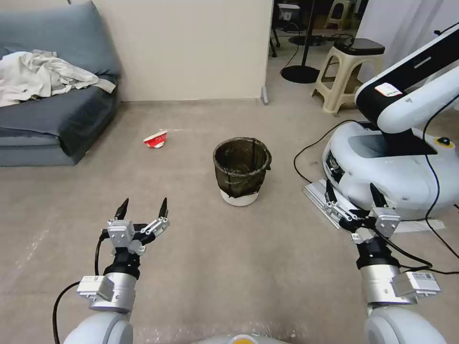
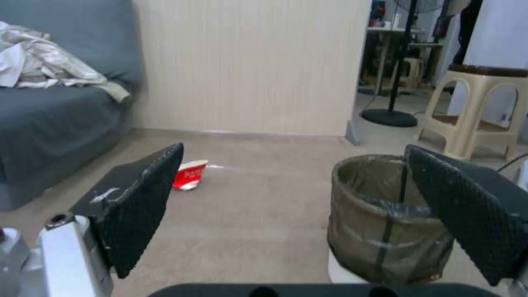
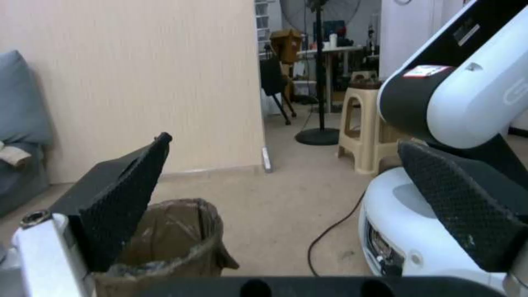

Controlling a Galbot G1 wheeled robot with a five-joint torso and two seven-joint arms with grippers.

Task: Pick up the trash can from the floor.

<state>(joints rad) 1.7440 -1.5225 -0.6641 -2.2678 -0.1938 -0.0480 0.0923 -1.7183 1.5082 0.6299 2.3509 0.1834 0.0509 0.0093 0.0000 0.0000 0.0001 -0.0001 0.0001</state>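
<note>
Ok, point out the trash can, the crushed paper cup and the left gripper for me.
trash can point(image 1: 241, 168): head view, on the bag-covered side wall.
crushed paper cup point(image 1: 156, 139): head view, on its red side.
left gripper point(image 1: 142, 207): head view, midway between its open fingertips.

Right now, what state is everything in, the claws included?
trash can: upright on the floor, bag-lined, untouched
paper cup: crushed, lying on its side
left claw: open, holding nothing
right claw: open, holding nothing
sofa: crumpled cloth lying on it
</note>
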